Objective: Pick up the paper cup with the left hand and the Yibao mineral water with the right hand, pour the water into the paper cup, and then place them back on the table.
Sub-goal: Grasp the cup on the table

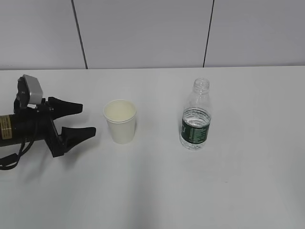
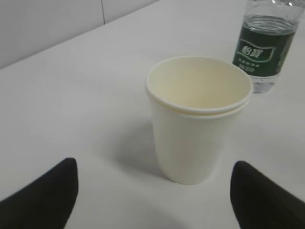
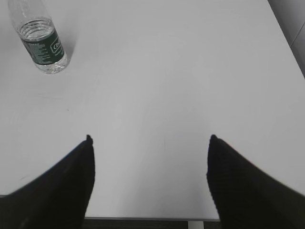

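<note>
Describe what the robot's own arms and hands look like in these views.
The left hand is matte black with two tapered, pointed fingers, on a black cylindrical arm bearing a yellow sticker. A grey-white camera box sits on top, and a black cable loops beneath. The right hand shows only in its wrist view, as two dark, pointed fingers.

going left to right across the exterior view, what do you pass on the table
Left hand with its jaws apart → paper cup → Yibao mineral water, the last two on the table.
</note>
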